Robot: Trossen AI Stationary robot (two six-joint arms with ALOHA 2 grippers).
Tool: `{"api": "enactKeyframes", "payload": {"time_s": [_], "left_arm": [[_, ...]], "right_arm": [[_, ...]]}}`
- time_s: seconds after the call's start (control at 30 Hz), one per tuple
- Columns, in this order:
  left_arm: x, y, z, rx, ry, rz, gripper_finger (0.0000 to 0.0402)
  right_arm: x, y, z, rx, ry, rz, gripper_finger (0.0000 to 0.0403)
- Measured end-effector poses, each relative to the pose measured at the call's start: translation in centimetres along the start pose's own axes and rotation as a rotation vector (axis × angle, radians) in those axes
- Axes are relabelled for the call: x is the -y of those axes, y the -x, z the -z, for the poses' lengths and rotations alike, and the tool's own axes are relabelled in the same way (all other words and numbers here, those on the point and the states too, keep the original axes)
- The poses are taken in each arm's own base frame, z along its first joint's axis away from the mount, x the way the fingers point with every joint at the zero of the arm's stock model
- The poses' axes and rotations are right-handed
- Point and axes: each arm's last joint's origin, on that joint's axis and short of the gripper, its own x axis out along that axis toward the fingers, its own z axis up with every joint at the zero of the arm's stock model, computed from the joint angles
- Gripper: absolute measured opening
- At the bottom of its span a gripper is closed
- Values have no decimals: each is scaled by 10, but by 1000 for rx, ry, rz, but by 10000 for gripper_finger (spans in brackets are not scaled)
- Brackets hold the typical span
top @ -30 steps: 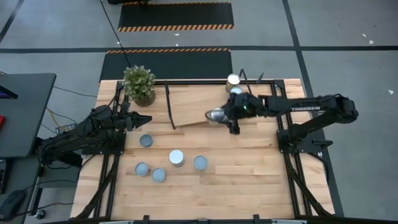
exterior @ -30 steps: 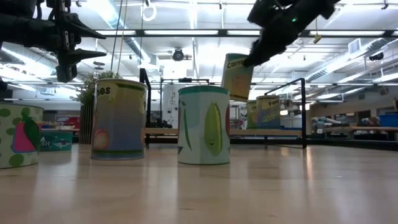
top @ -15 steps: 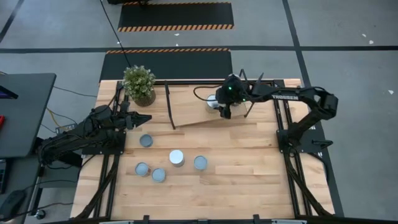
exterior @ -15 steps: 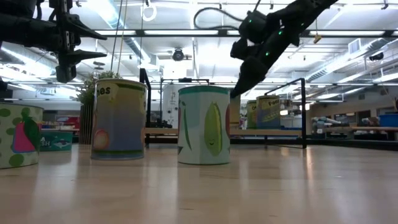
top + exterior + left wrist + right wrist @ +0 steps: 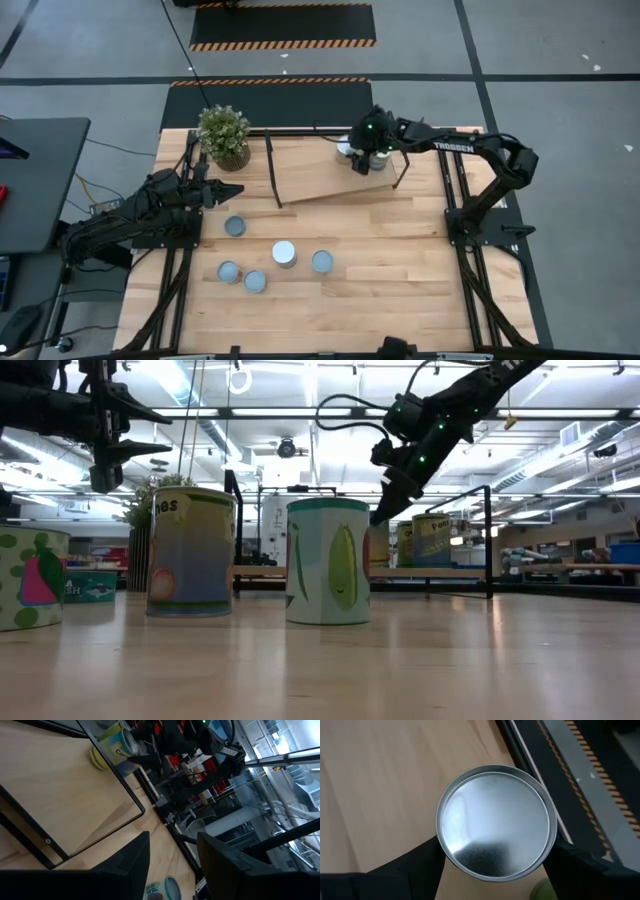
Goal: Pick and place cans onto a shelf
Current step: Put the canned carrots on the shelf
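My right gripper (image 5: 358, 157) is shut on a silver-topped can (image 5: 495, 830) over the far right part of the tilted plywood shelf (image 5: 315, 175). The can also shows in the left wrist view (image 5: 111, 746). Whether its base is on the board, I cannot tell. Another can (image 5: 432, 540) stands on the shelf behind it. Several cans (image 5: 284, 253) stand upright on the tabletop, seen close in the low view (image 5: 328, 560). My left gripper (image 5: 228, 190) is open and empty above the table's left side. My right gripper pinches the can's round side wall (image 5: 441, 851) just below the top rim between its two fingers (image 5: 417, 870), one on each side. The fingers come from above, pointing down. The can is upright, its flat top facing up.
A potted plant (image 5: 223, 135) stands at the table's far left corner. The shelf's black rod frames stand at its left end (image 5: 272, 170) and right end (image 5: 402, 165). Bare tabletop lies near the table's front right (image 5: 400, 290).
My right gripper has carried the can from above the shelf's near edge toward the table's far edge and down. The can was tipped then and stands upright now. My left arm has kept still.
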Motion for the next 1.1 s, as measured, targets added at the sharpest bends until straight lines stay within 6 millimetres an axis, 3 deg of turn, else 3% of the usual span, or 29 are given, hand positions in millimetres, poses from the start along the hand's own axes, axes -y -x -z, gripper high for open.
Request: {"api": "enactKeyframes", "payload": {"time_s": [0.3,0.7,1.1], "left_arm": [[0,0,0,0,-2,0,169],[0,0,0,0,2,1,169],[0,0,0,0,8,0,169]], "right_arm": [[7,0,3,-10,-26,11,312],[6,0,5,-48,3,35,363],[4,21,-21,-112,135,147,384]]}}
